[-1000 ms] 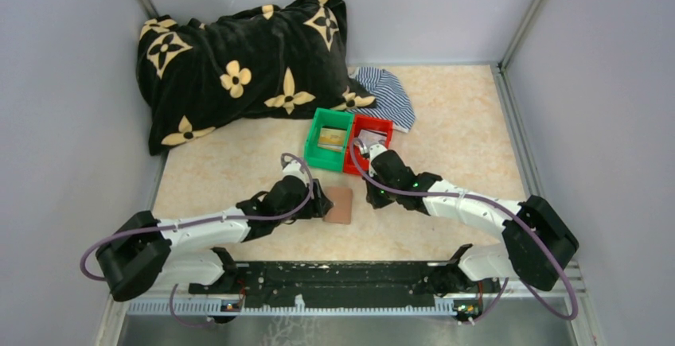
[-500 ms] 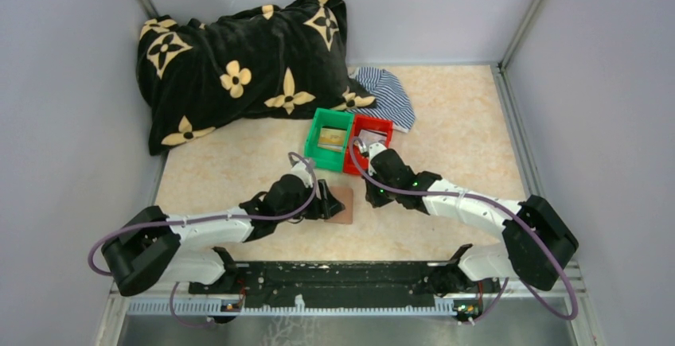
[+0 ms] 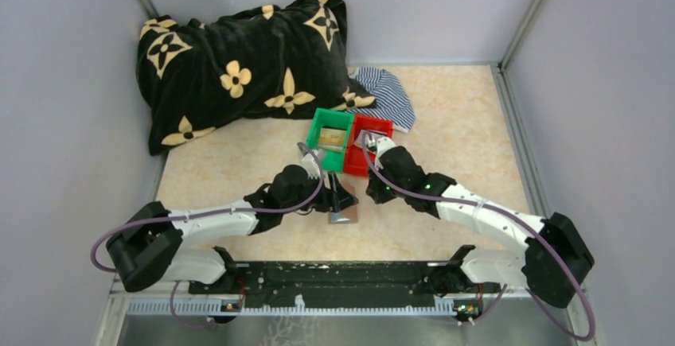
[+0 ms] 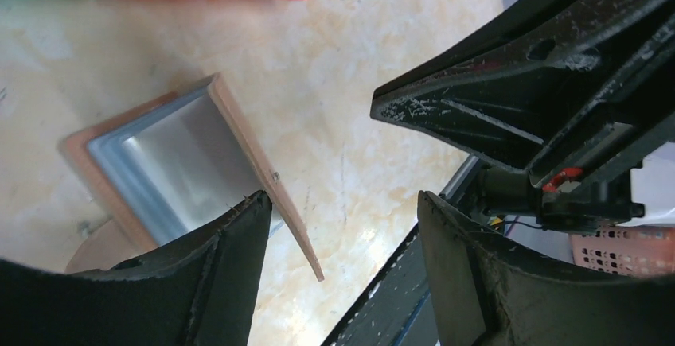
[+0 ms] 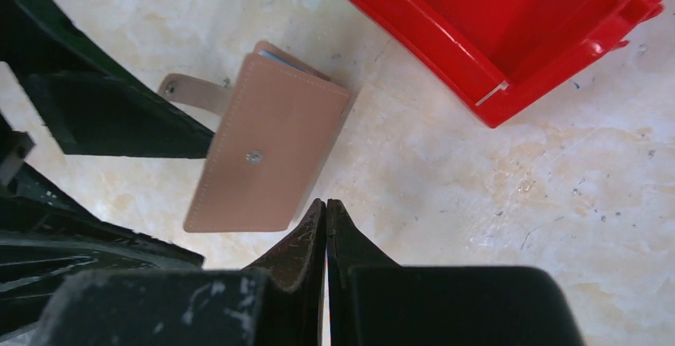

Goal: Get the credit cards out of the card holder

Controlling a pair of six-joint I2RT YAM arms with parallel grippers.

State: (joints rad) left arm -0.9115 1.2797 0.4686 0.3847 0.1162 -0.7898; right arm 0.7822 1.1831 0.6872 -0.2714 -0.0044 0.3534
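Note:
The brown card holder [image 3: 345, 217] lies on the table in front of the bins. In the left wrist view its tan cover [image 4: 242, 131] stands lifted and a silvery-blue inner face [image 4: 175, 163] shows. My left gripper [image 3: 341, 200] is open over it [image 4: 342, 203]; the cover's edge stands between the jaws, next to the left finger [image 4: 231, 258]. My right gripper [image 5: 326, 207] is shut and empty, just right of the holder [image 5: 271, 147], which looks folded from that side. A gold card [image 3: 333, 135] lies in the green bin [image 3: 317, 141]. No card shows plainly in the holder.
The red bin [image 3: 382, 126] stands next to the green one, partly under my right wrist. A black flowered pillow [image 3: 239, 68] and a striped cloth [image 3: 390, 95] lie at the back. Grey walls close in both sides.
My left gripper has moved right onto the card holder, and the holder's cover has lifted. My right gripper has risen slightly.

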